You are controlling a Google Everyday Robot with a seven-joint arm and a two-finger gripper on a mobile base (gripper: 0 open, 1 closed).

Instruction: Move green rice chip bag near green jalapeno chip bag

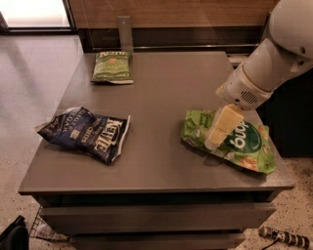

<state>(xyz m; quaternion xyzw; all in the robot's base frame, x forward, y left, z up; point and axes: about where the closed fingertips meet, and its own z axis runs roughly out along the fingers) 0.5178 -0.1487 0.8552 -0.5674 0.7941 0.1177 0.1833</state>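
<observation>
1. Tool (212,141) is down over the left half of the green rice chip bag (247,141), at 4 o'clock on the desk (166,93). Opening: cannot tell.
2. Risk: the bag lies near the desk's 4 o'clock edge, so a shallow pinch on slack foil may slip or push it off.
3. Risk: the green jalapeno chip bag (112,67) is at 11 o'clock, well apart, so a long carry may drop the bag.
4. Desk is grey and matt. Floor (34,73) is pale and speckled. Wood panelling (171,10) is at 12 o'clock.

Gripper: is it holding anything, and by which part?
Cannot tell. The gripper is over the left half of the rice bag, which lies on the table; no grasp can be confirmed.
</observation>
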